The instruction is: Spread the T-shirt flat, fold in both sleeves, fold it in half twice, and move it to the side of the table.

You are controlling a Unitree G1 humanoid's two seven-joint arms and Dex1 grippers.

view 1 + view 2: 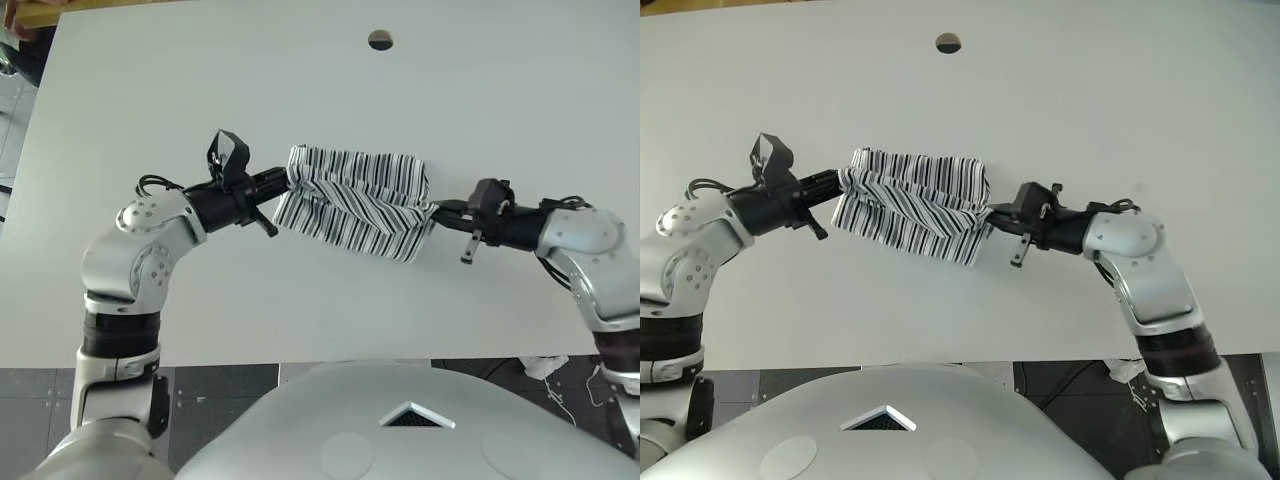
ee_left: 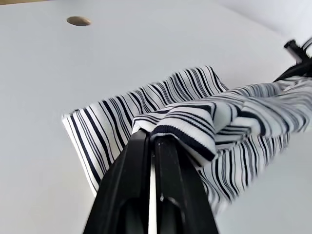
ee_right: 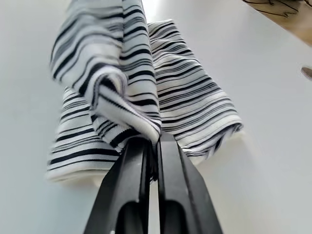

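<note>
Black-striped T-shirt (image 1: 355,205) between end effectors (image 1: 290,184) (image 1: 433,210)

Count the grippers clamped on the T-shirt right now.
2. The left gripper pinches the T-shirt at its left end. The right gripper pinches its right end. Both are shut on cloth, over the table.

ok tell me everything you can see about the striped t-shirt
The black-and-white striped T-shirt, made of what looks like soft knit fabric, is folded into a compact, roughly rectangular bundle near the middle of the white table. Its top layer is pinched at both ends: the left gripper is shut on one end and the right gripper on the other, with that layer raised between them. The lower layers hang slack and appear to rest on the tabletop, their stripes running diagonally.
</note>
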